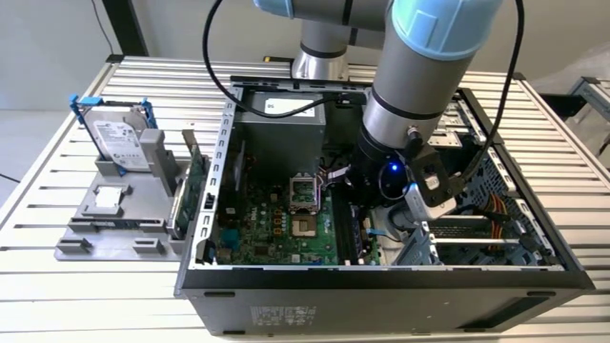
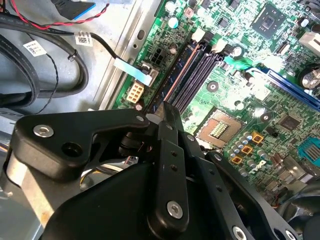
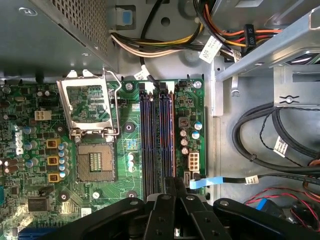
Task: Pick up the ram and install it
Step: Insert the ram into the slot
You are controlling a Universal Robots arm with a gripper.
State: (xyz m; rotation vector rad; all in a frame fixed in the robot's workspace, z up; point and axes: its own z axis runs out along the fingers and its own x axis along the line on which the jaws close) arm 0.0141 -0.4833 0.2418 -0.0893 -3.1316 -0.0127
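The claw point(image 3: 175, 183) hangs inside the open computer case point(image 1: 381, 287), its tip directly over the middle of the bank of memory slots point(image 3: 147, 135) on the green motherboard point(image 3: 129, 125). A thin, dark, bluish strip that seems to be the ram point(image 3: 170, 137), seen edge-on, sits in line with the outermost slot. It runs on both sides of the claw's tip, so its long axis and the slot's run past the claw toward the power cables point(image 3: 150, 47). In the second wrist view the same strip point(image 2: 174, 79) leads off from the claw's tip point(image 2: 167, 112) along the board's edge. The claw's own black body covers the strip's middle, but the claw is closed, not released. It cannot be told whether the stick is fully seated. The empty processor socket point(image 3: 95, 160) lies off to one side of the claw, well clear of the slots.
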